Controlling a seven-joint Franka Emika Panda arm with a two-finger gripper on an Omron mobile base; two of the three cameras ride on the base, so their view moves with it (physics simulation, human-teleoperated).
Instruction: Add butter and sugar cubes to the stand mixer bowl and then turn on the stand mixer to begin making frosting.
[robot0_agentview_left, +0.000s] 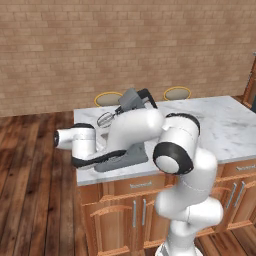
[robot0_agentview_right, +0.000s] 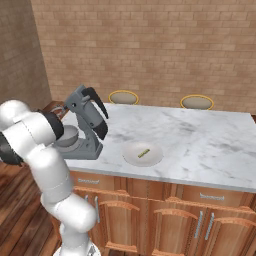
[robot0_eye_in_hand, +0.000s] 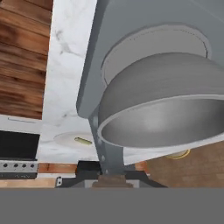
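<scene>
The white arm folds over the counter's left end, wrist beside the stand mixer (robot0_agentview_right: 86, 125), camera close to the stand mixer bowl (robot0_eye_in_hand: 162, 105) on its base. Rightward, a pale stick lies on a white plate (robot0_agentview_right: 143, 153). Jaw state: cannot tell. No readable writing.

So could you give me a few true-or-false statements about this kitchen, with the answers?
1. The stand mixer has its head tilted up. True.
2. The stand mixer bowl holds a pile of sugar cubes. False: the part of its inside that shows is bare.
3. A white plate on the marble counter carries a small yellowish piece. True.
4. The plate sits on the mixer's base. False: it lies on the counter beside the mixer.
5. Two round stools stand behind the counter. True.
</scene>
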